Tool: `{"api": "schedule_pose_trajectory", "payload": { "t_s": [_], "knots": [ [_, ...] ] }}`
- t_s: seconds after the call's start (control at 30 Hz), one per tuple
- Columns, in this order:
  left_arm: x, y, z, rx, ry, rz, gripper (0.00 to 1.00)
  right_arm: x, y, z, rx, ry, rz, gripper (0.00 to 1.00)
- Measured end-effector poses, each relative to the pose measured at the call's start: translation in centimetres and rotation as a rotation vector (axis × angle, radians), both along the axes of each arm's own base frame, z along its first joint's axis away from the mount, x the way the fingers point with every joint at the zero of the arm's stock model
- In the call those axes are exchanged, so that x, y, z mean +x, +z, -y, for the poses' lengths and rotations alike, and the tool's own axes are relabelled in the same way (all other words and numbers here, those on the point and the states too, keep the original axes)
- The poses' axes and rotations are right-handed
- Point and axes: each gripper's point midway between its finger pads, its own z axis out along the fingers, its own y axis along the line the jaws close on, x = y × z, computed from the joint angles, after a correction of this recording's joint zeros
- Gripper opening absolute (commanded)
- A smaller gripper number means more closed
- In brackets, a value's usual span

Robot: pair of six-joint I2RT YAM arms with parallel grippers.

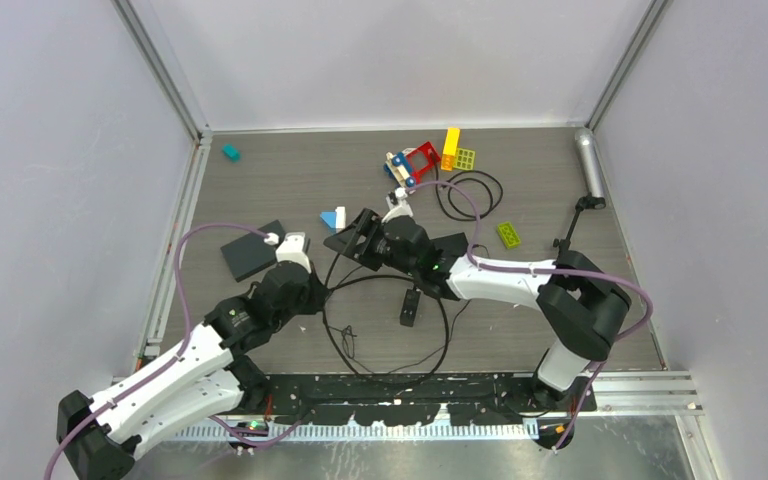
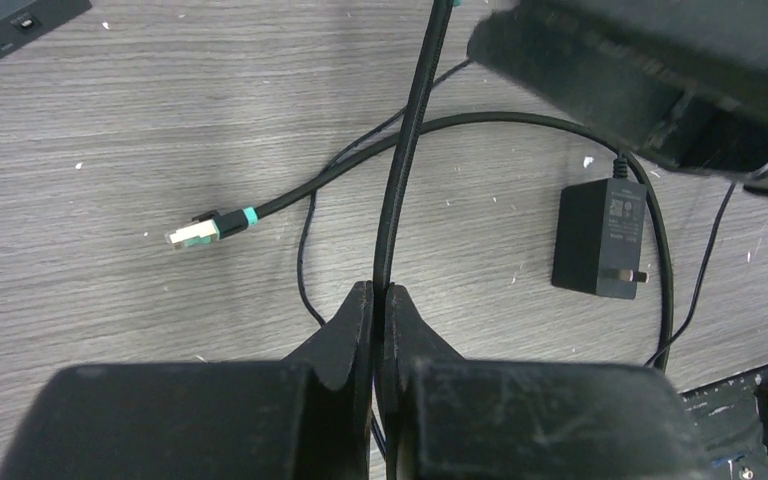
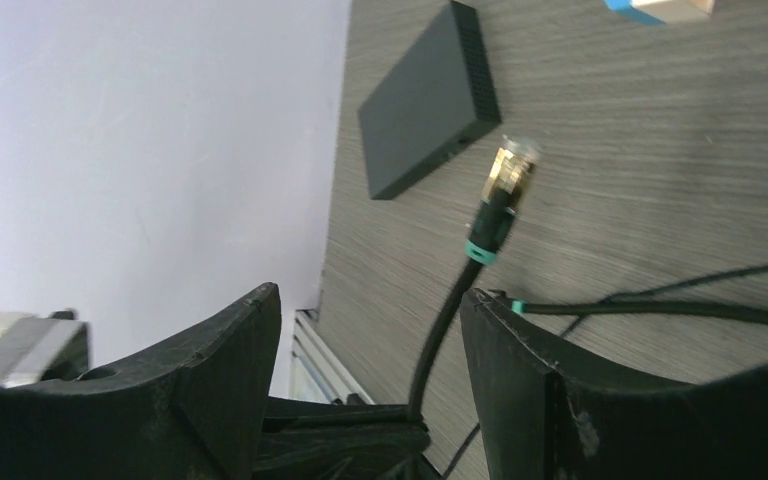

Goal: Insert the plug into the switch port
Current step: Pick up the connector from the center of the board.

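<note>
Cable (image 2: 403, 170) sits pinched in my shut left jaws while the plug (image 3: 508, 172) stands ungripped just past the tips of my wide-open right jaws, short of the switch (image 3: 425, 100) on the desk (image 3: 660, 150); closing off-centre could tilt it past the port.

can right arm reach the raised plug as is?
Likely yes: right gripper is open, the cable runs up between its fingers, and the plug sits just past the tips, nothing blocking; left gripper pins the cable.
</note>
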Motion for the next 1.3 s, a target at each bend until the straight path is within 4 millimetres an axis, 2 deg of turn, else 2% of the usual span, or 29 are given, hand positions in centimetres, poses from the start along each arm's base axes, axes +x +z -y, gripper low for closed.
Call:
{"api": "schedule_pose_trajectory", "payload": {
  "t_s": [0.2,0.27,0.33,0.43,0.5,0.6,0.63,0.73,0.77,0.83,0.97,1.07,1.13,1.23,1.3],
  "knots": [
    [0.4,0.2,-0.4,0.009,0.027,0.018,0.0,-1.0,-2.5,0.0,-0.139,-0.011,-0.049,0.64],
    [0.5,0.2,-0.4,0.011,0.03,0.02,0.0,-1.0,-2.9,-0.1,-0.169,-0.014,-0.05,0.59],
    [0.6,0.1,-0.3,0.014,0.029,0.017,0.0,-0.9,-3.3,-0.5,-0.19,-0.01,-0.052,0.5],
    [0.6,0.0,-0.2,0.014,0.026,0.014,0.0,-0.4,-4.1,-1.4,-0.216,0.0,-0.053,0.31],
    [0.6,0.0,-0.2,0.012,0.024,0.015,0.0,0.0,-4.6,-2.1,-0.229,0.008,-0.053,0.27],
    [0.5,0.4,-0.1,-0.001,0.017,0.025,0.01,0.1,-5.5,-2.2,-0.257,0.015,-0.056,0.03],
    [0.4,0.6,0.0,-0.011,0.009,0.029,0.09,0.1,-5.5,-2.2,-0.259,0.016,-0.056,0.01],
    [0.1,1.2,0.0,-0.027,-0.012,0.049,0.44,0.3,-4.9,-2.3,-0.266,0.029,-0.015,0.01],
    [0.0,1.7,0.1,-0.044,-0.019,0.062,0.5,0.3,-4.9,-2.1,-0.281,0.037,0.003,0.0],
    [-0.2,3.0,0.3,-0.088,-0.036,0.1,0.57,0.6,-5.1,-1.2,-0.314,0.052,0.038,0.01],
    [-1.0,5.9,0.4,-0.185,-0.069,0.173,0.59,1.0,-5.6,2.3,-0.373,0.128,0.112,0.01],
    [-1.8,8.7,0.2,-0.263,-0.092,0.239,0.58,0.2,-5.2,4.7,-0.411,0.258,0.214,0.01],
    [-2.3,11.0,0.0,-0.318,-0.101,0.292,0.55,-1.4,-4.3,5.3,-0.425,0.398,0.316,0.0],
    [-3.1,14.0,-0.1,-0.386,-0.133,0.357,0.5,-5.6,-2.0,5.1,-0.409,0.636,0.514,0.0],
    [-3.6,14.9,0.2,-0.409,-0.173,0.388,0.5,-8.0,-0.3,5.2,-0.382,0.751,0.644,0.0]
  ]
}}
